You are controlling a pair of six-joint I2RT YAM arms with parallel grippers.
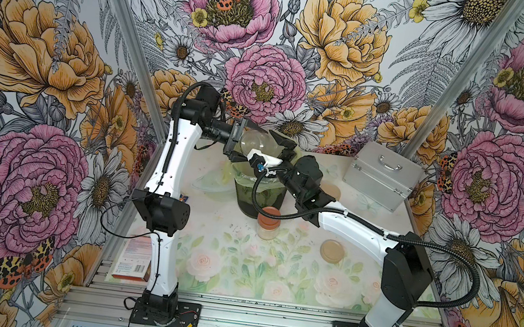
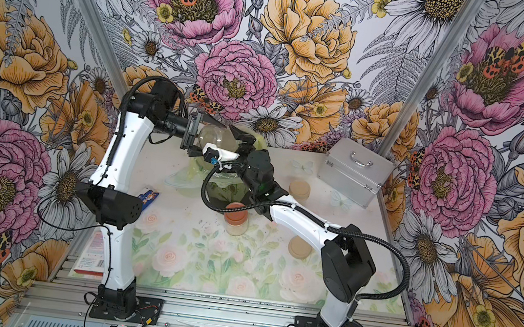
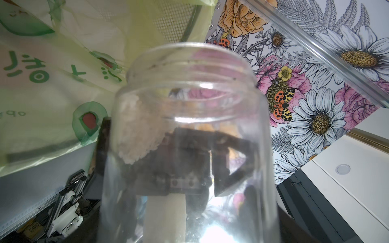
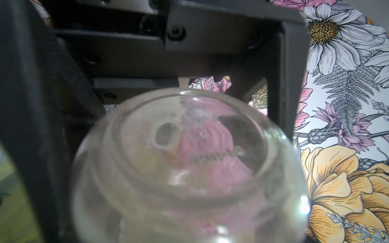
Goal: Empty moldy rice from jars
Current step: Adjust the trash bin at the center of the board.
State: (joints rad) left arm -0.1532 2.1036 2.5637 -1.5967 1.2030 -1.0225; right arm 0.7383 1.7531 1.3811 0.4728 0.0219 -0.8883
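left pincer [image 1: 256, 146]: clamps the open jar [image 1: 252, 139] sideways over bin [image 1: 248, 204], bench's 12 o'clock, for dumping.
moldy rice [image 3: 136, 126]: clump clinging inside.
right pincer [image 1: 284, 150]: spread wide at jar's 3 o'clock, perhaps to dislodge it.

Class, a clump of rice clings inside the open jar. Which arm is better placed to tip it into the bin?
Left, probably: the left gripper grips the jar above the bin. The right gripper is open, holding nothing.

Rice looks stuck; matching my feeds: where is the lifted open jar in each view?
Both top views: open jar above centre, just above the bin.
Left wrist: fills the middle.
Right wrist: lower middle, blurred.
Landmark: the yellow-green bag, in top and left wrist views.
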